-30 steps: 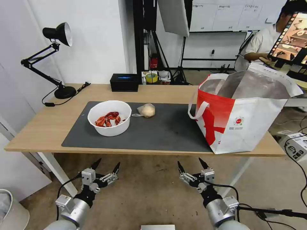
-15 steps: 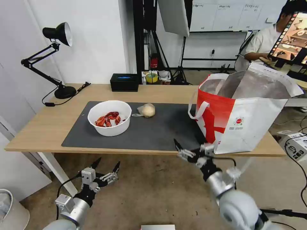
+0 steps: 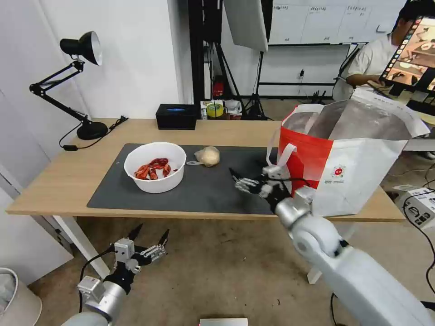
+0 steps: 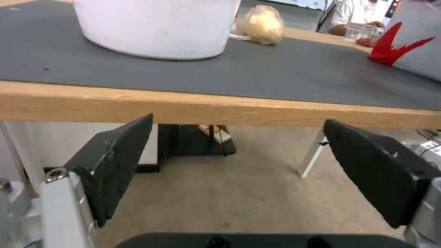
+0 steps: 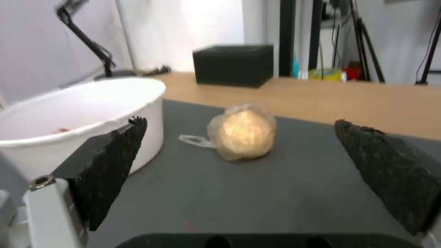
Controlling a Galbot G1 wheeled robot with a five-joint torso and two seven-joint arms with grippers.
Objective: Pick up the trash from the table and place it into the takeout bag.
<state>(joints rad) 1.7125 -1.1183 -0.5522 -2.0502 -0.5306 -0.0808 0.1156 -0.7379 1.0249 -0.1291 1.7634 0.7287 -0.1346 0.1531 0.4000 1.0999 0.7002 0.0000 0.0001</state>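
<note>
Currently I have the right end effector (image 3: 242, 180) over the grey mat (image 3: 217, 190), fingers spread wide and holding nothing. Straight ahead of it, framed between its fingers in the right wrist view, lies the bagged lump (image 5: 242, 131), resting on the mat and well short of the fingertips. The bowl (image 3: 155, 166), with red shells inside, sits ahead and to the end effector's left, close beside the lump but not touching it. The red-and-white bag (image 3: 344, 158) stands open, directly behind and to the right of the end effector, its near wall just beside the wrist.

The left end effector (image 3: 148, 240) is parked low, below the counter (image 3: 68, 176) edge, fingers also wide apart and empty.

My judgement: the step in hand is the approach to the lump. To do it well I would keep the line centred on the lump's body, not the thin plastic tail (image 5: 195, 140) that trails toward the bowl, and come in low enough that both fingers pass either side. The left finger has little margin beside the bowl wall; clipping it could shove the bowl. The lump looks soft and its wrap slippery, so I would close gently and fully around the bulk.
</note>
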